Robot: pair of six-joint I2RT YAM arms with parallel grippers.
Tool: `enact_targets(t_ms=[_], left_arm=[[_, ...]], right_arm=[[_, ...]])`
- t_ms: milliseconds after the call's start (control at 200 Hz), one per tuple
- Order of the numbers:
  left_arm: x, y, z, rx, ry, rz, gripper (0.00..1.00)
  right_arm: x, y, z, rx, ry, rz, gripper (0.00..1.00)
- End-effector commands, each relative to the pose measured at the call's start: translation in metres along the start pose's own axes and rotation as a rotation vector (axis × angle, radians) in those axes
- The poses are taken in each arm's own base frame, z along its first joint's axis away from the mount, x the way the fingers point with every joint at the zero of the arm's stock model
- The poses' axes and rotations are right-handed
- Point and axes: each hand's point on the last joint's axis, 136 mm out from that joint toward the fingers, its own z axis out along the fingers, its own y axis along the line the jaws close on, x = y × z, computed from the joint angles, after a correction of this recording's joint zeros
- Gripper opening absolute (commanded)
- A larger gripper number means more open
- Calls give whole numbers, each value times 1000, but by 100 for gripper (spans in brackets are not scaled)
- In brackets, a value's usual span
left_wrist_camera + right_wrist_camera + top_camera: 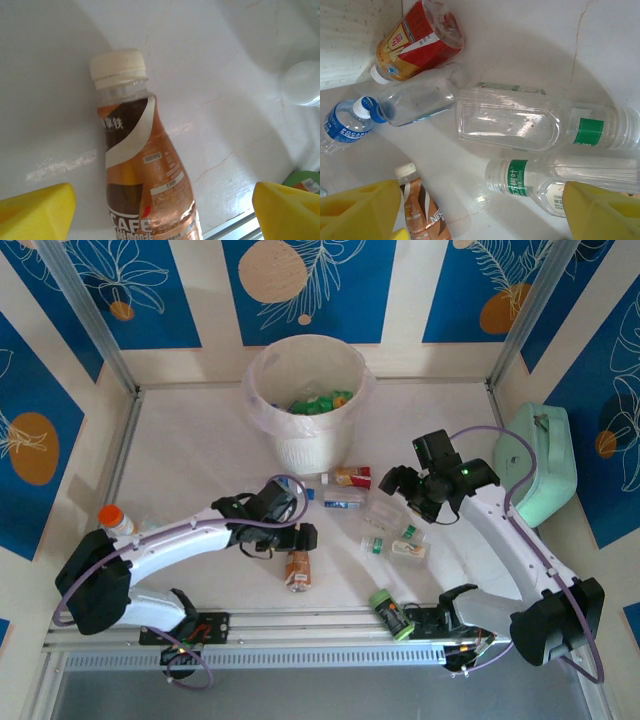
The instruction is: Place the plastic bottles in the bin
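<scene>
White tabletop (200,450): left pincer (162,200) gapes wide over a brown coffee bottle (142,170), right pincer (482,197) equally wide above clear bottles (507,120).

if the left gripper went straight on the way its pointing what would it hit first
Most likely the brown coffee bottle lying on the white table: the left wrist view shows it right between the open yellow fingers of the left gripper. How far off it is I can't tell.
</scene>
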Motion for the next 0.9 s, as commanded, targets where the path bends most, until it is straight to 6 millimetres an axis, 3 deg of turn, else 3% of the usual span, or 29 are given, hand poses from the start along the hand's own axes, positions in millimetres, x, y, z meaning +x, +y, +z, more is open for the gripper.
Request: enact_targets(t_ms=[0, 255, 495, 895], left_arm=[[6, -2, 2, -45, 28, 3, 89], [23, 2, 20, -87, 133, -14, 85], [38, 8, 20, -133, 173, -16, 81], [43, -1, 30, -106, 213, 16, 62]], right_arm=[[4, 6, 2, -29, 30, -20, 84], [0, 12, -3, -52, 24, -30, 84], [0, 13, -2, -68, 26, -14, 84], [1, 12, 5, -70, 42, 4, 84]])
